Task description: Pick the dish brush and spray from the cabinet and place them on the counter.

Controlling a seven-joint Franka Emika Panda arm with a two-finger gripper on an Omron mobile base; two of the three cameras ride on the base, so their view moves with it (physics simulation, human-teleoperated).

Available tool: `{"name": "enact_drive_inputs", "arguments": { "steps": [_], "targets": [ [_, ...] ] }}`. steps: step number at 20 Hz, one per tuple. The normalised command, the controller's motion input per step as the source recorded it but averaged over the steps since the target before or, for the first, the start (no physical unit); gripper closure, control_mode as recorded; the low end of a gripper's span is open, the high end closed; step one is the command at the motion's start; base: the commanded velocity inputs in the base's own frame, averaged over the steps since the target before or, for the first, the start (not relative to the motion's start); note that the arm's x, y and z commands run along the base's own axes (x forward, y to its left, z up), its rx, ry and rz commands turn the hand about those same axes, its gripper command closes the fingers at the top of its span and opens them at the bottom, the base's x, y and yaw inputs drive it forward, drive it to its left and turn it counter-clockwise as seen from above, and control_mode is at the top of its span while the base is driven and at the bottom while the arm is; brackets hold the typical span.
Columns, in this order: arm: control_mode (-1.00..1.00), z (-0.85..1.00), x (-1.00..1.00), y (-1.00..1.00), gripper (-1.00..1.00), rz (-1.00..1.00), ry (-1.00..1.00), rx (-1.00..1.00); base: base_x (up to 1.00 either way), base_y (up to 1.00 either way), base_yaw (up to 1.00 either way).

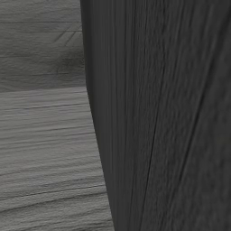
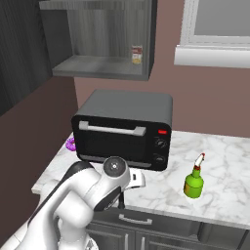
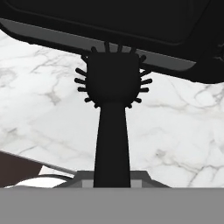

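Closed gripper [image 3: 112,181] holding a black dish brush [image 3: 112,87] by its slim handle, round head with short stiff bristles, just over the white veined marble counter [image 2: 219,161] beside the boxy black toaster oven [image 2: 124,129] (glossy door, grey bar handle). Green spray [image 2: 194,183], squat bottle with thin white nozzle, standing upright on the marble, well right of the oven. Grey wood-grain cabinet [image 2: 97,39] above, open.

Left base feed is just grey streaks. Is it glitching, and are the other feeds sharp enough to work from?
Left base view: streaky dark cabinet door up close, not a glitch. Right base view: evenly lit, spray sharp on the counter. Hand view: dish brush a black silhouette, bristles crisp.
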Motion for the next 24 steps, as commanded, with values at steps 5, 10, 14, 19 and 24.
{"name": "enact_drive_inputs", "arguments": {
  "steps": [5, 10, 14, 19, 24],
  "targets": [
    [-1.0, -0.22, 0.1, -0.02, 1.0, 0.0, 0.0, 0.0, 0.0, 0.0, 0.0],
    [-1.0, -0.12, 0.06, 0.0, 1.0, 0.03, -0.02, -0.01, 0.0, 0.0, 0.0],
    [-1.0, -0.03, 0.01, 0.0, 1.0, 0.07, -0.02, -0.03, 0.0, 0.0, 0.0],
    [-1.0, 0.0, 0.0, 0.0, 1.0, 0.09, 0.0, -0.08, 0.0, 0.0, 0.0],
    [-1.0, 0.0, 0.02, 0.0, 1.0, 0.12, 0.0, -0.09, 0.0, 0.0, 0.0]
  ]
}}
